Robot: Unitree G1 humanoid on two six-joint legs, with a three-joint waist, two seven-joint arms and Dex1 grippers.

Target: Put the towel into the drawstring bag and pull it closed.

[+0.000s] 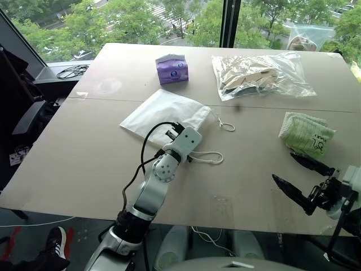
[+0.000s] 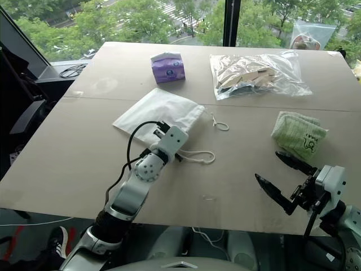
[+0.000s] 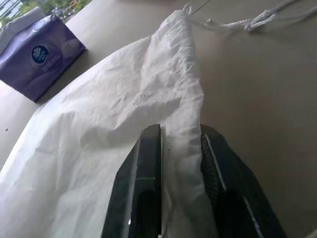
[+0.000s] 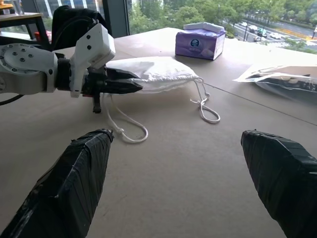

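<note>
No readable writing: purple tissue pack [image 1: 171, 69] carries a round blue logo, text too small; towel [image 1: 305, 134] has a dark green printed mark, illegible. Towel lies on the table [image 1: 73, 158] at 3 o'clock, just past the right gripper [image 1: 299, 175]. Drawstring bag [image 1: 163, 117] lies flat near table centre, cords [image 1: 207, 158] trailing toward 4 o'clock. Left arm reaches fwd from 7 o'clock, wrist about level; left gripper [image 3: 181, 148] fingers [image 3: 148, 163] pressed onto a fold of the bag's edge near its mouth. Right gripper hovers low at 4 o'clock, fingers spread wide, holding nothing. Clear plastic bag [image 1: 260, 74] w/ beige pieces at 1 o'clock.
</note>
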